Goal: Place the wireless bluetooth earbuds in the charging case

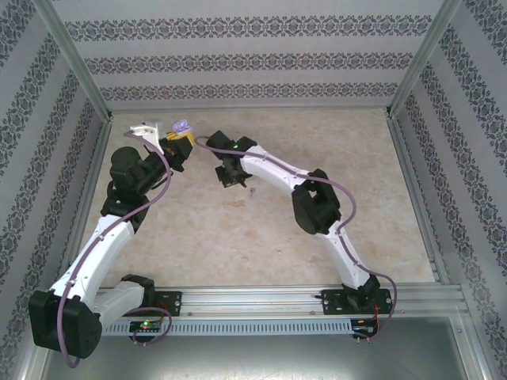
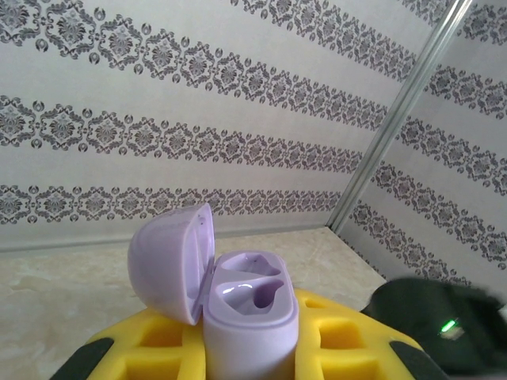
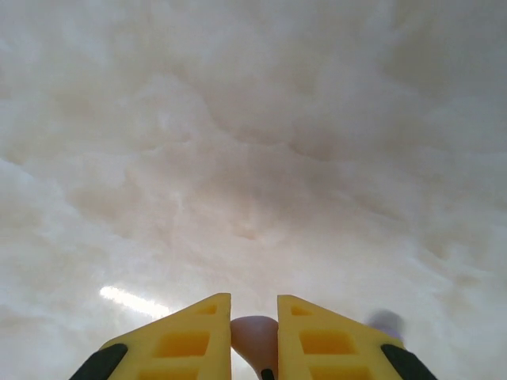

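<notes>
Two sets of yellow fingers, one job each. Left fingers (image 2: 154,342), at the upper left of the overhead view (image 1: 177,147), closed on one lilac charging case (image 2: 252,321) and holding it raised above the counter (image 1: 341,150). Lid (image 2: 168,260) hinged open to the left, both moulded wells facing up and seemingly empty. Right fingers (image 3: 194,336), just left of centre overhead (image 1: 230,171), set narrow around one small rounded earbud (image 3: 253,334). Pale pinkish-lilac, at the bottom centre of the right wrist view, close over the counter.

Step in hand, by the look of it: picking the first earbud off the counter. Next move calls for lifting clear, carrying up and left to the open case, turning the stem downward and matching the bud to the correct well. Little room for error with so small a part, and no telling from here which well suits.

Count: one charging case; one earbud between the right fingers; one more small lilac blur (image 3: 386,323) at the lower right of the right wrist view, probably a second earbud. Perhaps the same as the speck (image 1: 252,191) on the counter just right of the right fingers overhead; too small to be sure. Two arms.
</notes>
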You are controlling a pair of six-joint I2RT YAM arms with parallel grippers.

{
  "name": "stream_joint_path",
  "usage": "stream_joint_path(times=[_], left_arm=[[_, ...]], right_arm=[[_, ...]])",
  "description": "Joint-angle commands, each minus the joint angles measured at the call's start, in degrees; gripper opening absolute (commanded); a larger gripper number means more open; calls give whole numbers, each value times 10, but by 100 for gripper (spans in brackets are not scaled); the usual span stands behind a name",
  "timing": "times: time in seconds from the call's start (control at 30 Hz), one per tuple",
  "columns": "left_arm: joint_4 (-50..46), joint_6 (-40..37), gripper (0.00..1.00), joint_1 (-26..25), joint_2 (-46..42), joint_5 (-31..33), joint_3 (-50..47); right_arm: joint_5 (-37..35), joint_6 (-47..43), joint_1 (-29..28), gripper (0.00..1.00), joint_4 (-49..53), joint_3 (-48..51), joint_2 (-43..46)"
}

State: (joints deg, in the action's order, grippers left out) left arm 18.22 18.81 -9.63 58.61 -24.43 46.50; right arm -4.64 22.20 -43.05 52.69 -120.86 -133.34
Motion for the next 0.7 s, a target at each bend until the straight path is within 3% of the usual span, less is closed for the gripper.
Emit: stream_joint_path(times=[0.0, 0.33, 0.5, 0.67], left_arm=[[26, -45, 0, 5, -2, -26, -9], [165, -105, 0, -14, 0, -33, -112], [249, -141, 0, -43, 36, -70, -147], [271, -184, 0, -86, 74, -94, -135]], right_arm=[[3, 8, 17, 17, -35, 23, 86], [8, 0, 54, 17, -80, 104, 251], [6, -8, 58, 17, -103, 137, 328], [16, -6, 56, 17, -153, 187, 407]])
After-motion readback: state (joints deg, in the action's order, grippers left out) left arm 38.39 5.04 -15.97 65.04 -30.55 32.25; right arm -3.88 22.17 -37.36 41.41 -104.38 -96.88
